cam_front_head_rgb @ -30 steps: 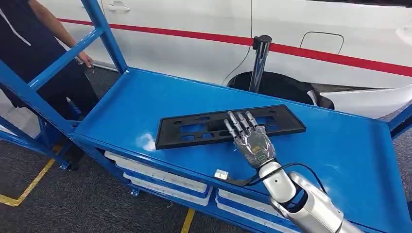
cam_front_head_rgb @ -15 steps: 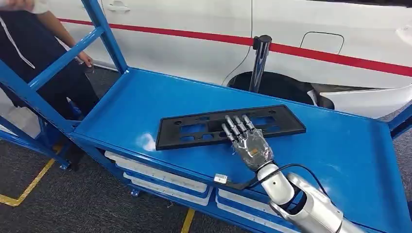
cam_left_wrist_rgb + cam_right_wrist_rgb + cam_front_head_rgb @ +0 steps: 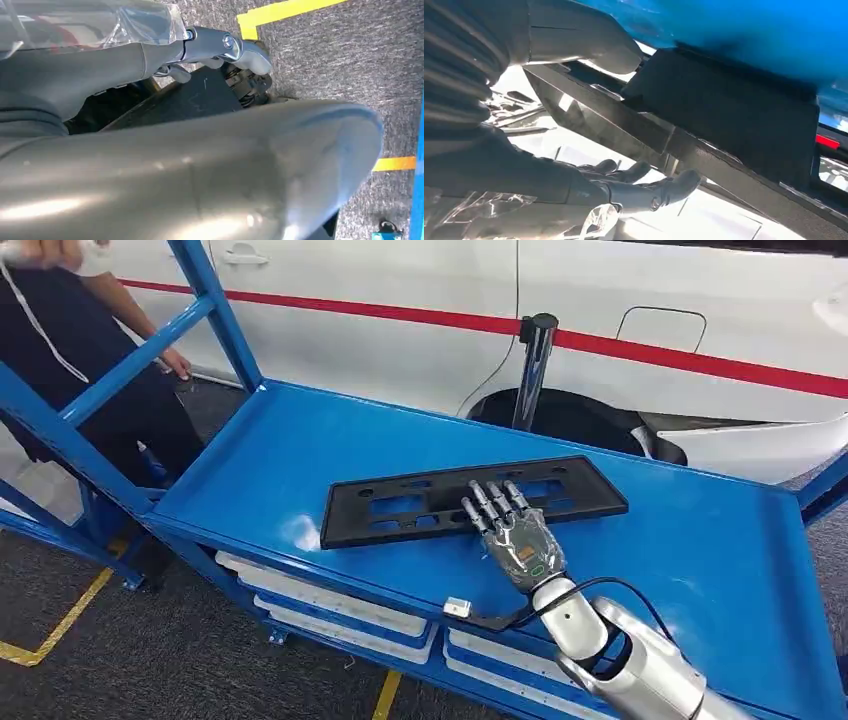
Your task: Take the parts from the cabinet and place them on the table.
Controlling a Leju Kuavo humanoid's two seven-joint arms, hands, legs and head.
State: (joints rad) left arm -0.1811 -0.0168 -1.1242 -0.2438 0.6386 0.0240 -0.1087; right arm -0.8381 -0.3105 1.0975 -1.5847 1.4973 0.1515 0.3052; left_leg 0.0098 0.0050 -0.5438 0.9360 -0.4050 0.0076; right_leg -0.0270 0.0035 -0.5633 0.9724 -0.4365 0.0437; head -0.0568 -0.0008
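Observation:
A long black plastic plate (image 3: 420, 502) with several cut-outs lies flat on the blue shelf top (image 3: 300, 450). My right hand (image 3: 508, 525) reaches over the plate's near edge, fingers stretched across the top. In the right wrist view the plate's edge (image 3: 624, 125) runs between the thumb (image 3: 589, 42) and the fingers (image 3: 644, 187). The thumb touches the plate, and a gap shows between the fingers and the plate. My left hand (image 3: 215, 47) hangs by my side above the floor; its finger pose is unclear.
A person (image 3: 90, 350) in dark clothes stands at the far left behind the blue frame post (image 3: 215, 310). A white car and a chrome post (image 3: 532, 365) with a red barrier belt stand behind the shelf. White parts (image 3: 330, 600) lie on the lower shelf.
My right hand has moved down slightly at the plate's near edge. The plate has stayed in place.

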